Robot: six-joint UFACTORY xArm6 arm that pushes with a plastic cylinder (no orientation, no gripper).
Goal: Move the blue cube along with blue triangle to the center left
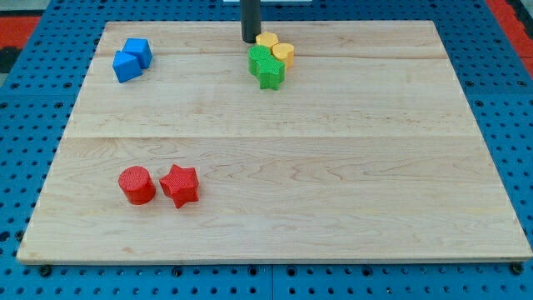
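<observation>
The blue cube [138,51] and the blue triangle [126,67] lie touching each other at the view's top left of the wooden board [275,208]; the cube is up and right of the triangle. My tip [249,40] stands near the view's top centre, just left of the yellow blocks and far right of the blue pair.
Two yellow blocks [276,47] and two green blocks [266,66] cluster just right of and below my tip. A red cylinder [136,184] and a red star [180,184] lie at the view's bottom left. Blue pegboard surrounds the board.
</observation>
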